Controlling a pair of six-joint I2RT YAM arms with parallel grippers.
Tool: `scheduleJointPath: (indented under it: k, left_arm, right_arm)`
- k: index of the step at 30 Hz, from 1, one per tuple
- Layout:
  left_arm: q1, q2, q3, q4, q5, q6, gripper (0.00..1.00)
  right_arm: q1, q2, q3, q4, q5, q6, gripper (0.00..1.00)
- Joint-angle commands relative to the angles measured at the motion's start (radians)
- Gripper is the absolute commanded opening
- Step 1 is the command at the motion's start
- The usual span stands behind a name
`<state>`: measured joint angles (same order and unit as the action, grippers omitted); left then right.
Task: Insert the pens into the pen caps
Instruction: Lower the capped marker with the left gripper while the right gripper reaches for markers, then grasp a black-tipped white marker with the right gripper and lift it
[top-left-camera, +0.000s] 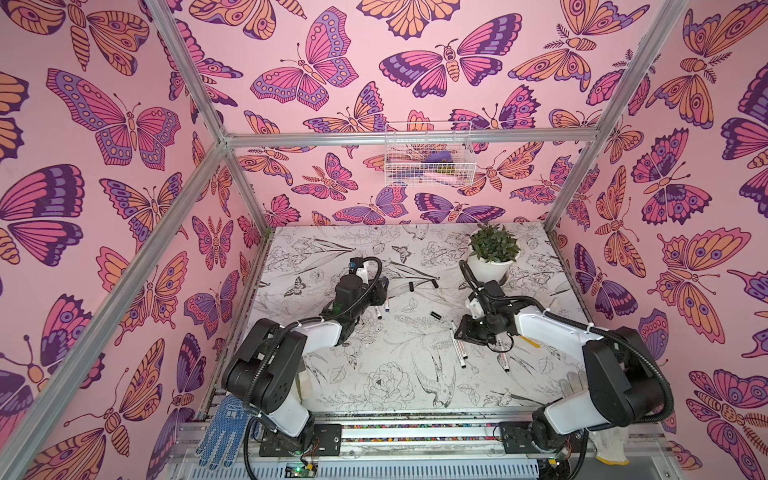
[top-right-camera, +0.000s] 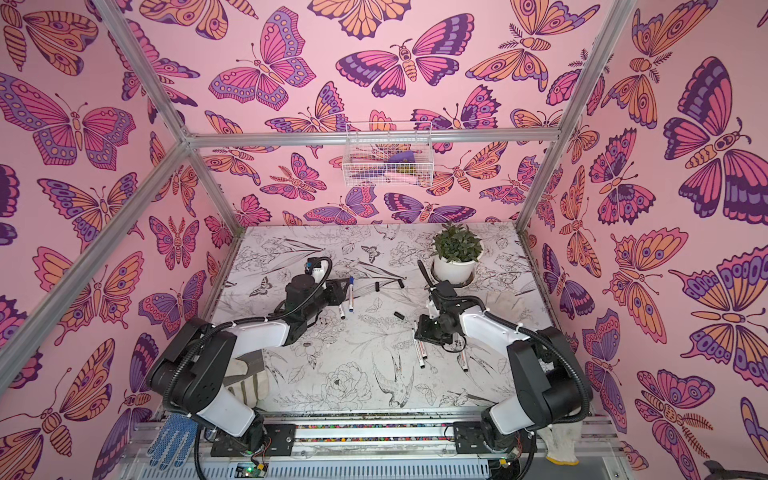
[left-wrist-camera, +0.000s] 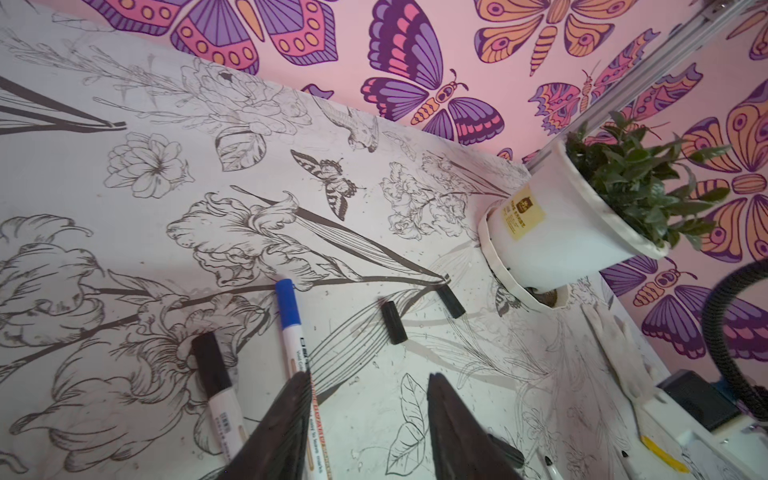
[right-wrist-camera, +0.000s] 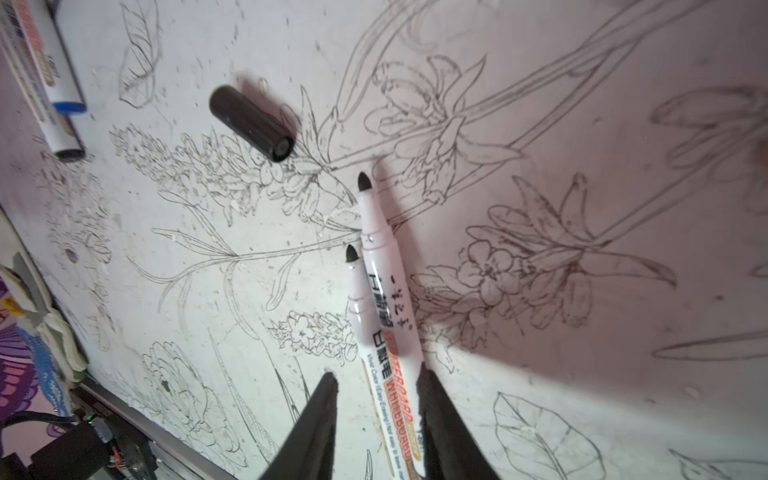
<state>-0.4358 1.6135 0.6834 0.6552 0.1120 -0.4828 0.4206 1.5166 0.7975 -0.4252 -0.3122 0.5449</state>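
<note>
Greenery (top-left-camera: 494, 243) in white pot (top-left-camera: 487, 269) (blurred oddments (top-left-camera: 441, 158) in wire basket (top-left-camera: 398, 175))

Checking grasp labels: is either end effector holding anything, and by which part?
Neither. The left end effector is open beside the blue-capped white marker pen. The right end effector straddles the barrel of an uncapped white marker pen, gap visible, not clamped.

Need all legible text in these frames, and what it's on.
"WHITEBOARD": uncapped pen at the right gripper.
"白板笔": same pen.
"Vivid Color (Easy-Erasing)": same pen, small print.
Brush-style characters beside those: unreadable.
Blue-capped pen: similar print, too small to read.
Yellow label on the plant pot: blurred.
</note>
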Motion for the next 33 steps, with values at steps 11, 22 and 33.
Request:
scheduleJointPath:
  k: [11,22,33]
  left_arm:
    - [-0.044,-0.036,-0.030,-0.002,-0.046,0.050,0.47]
    - [-0.050,-0.054,-0.029,0.003,-0.004,0.064,0.48]
    - [-0.060,-0.047,-0.015,-0.024,0.010,0.066,0.49]
  right_arm:
    - [0.083,0.155,0.137,-0.130,0.236,-0.027,0.31]
    - [0.119,0.203,0.183,-0.189,0.350,-0.012,0.29]
    - [0.109,0.187,0.202,-0.159,0.300,-0.019,0.30]
